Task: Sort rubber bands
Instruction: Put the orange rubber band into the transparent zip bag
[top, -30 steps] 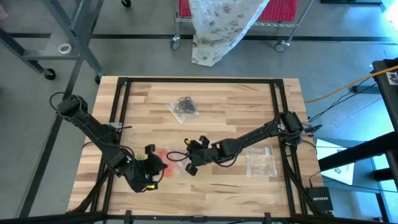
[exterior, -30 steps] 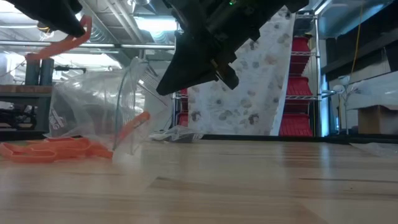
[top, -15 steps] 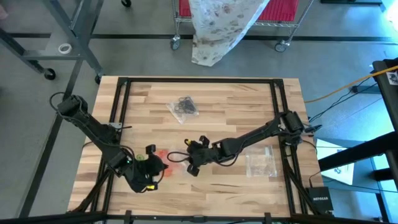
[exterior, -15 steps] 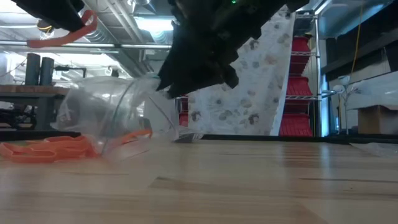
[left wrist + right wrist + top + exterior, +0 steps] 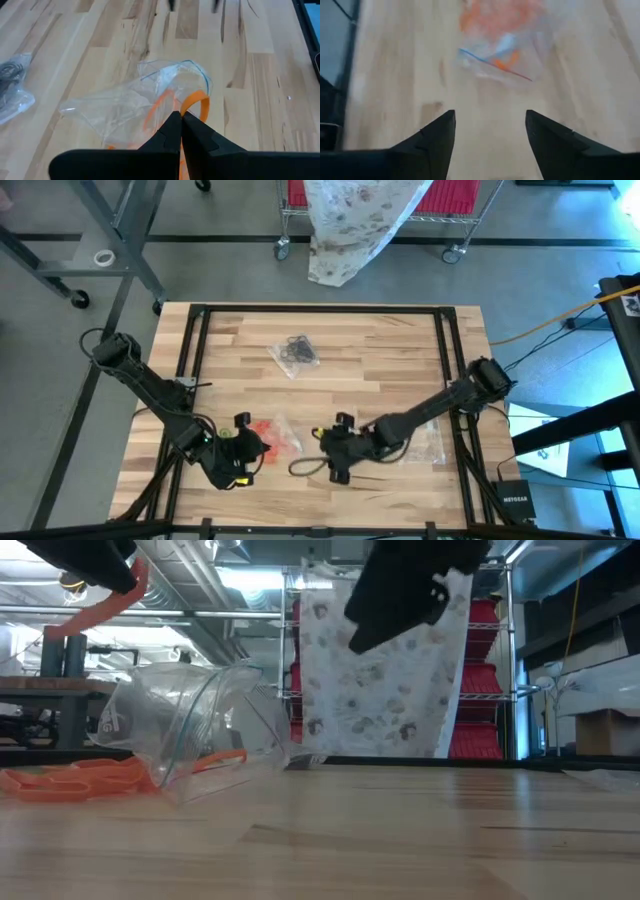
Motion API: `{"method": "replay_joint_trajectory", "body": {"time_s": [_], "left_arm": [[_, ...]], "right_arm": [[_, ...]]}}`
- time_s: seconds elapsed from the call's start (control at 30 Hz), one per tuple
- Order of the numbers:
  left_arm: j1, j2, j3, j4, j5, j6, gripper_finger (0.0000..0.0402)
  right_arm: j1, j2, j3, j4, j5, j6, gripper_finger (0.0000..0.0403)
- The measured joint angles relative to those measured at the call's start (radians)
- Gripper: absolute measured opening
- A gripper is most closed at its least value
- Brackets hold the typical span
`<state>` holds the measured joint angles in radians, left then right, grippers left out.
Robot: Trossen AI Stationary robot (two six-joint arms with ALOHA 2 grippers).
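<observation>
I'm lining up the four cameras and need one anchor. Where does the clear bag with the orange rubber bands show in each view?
High view: clear bag near the table's front, between the two grippers.
Low view: lying at left, mouth open.
Left wrist view: centre, just past the shut left gripper holding an orange band.
Right wrist view: blurred, near the top.
Shared landmark: the bag's blue zip edge.

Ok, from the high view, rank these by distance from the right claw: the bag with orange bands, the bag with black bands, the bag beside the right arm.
1. Bag with orange bands, just left of the right claw.
2. Bag beside the right arm, on the claw's right.
3. Bag with black bands, at the table's far side.
</observation>
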<state>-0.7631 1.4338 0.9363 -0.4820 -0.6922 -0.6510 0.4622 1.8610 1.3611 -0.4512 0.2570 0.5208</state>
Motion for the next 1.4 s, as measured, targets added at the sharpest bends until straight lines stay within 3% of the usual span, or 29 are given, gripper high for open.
{"method": "replay_joint_trajectory", "body": {"time_s": [0.17, 0.37, 0.57, 0.77, 0.9, 1.13, 1.4], "left_arm": [[0.004, 0.000, 0.000, 0.000, 0.000, 0.005, 0.0001], [0.008, 0.000, 0.000, 0.000, 0.000, 0.008, 0.0001], [0.008, 0.000, 0.000, 0.000, 0.000, 0.038, 0.0001], [0.012, 0.000, 0.000, 0.003, 0.000, 0.050, 0.0001], [0.012, 0.000, 0.000, 0.004, 0.000, 0.046, 0.0001], [0.012, 0.000, 0.000, 0.034, 0.000, 0.052, 0.0001], [0.012, -0.035, 0.056, 0.045, -0.001, 0.089, 0.0001]], "right_arm": [[0.047, 0.056, -0.036, 0.245, 0.058, 0.056, 0.0228], [0.037, 0.174, -0.046, 0.506, 0.051, 0.274, 0.0227], [0.000, 0.234, -0.047, 0.569, 0.019, 0.388, 0.0227], [-0.035, 0.247, -0.046, 0.657, -0.029, 0.301, 0.0225], [-0.047, 0.247, -0.045, 0.651, -0.045, 0.210, 0.0182], [-0.042, 0.247, 0.001, 0.579, -0.050, 0.057, 0.0014], [-0.044, 0.243, 0.213, 0.114, -0.066, -0.117, 0.0004]]}}
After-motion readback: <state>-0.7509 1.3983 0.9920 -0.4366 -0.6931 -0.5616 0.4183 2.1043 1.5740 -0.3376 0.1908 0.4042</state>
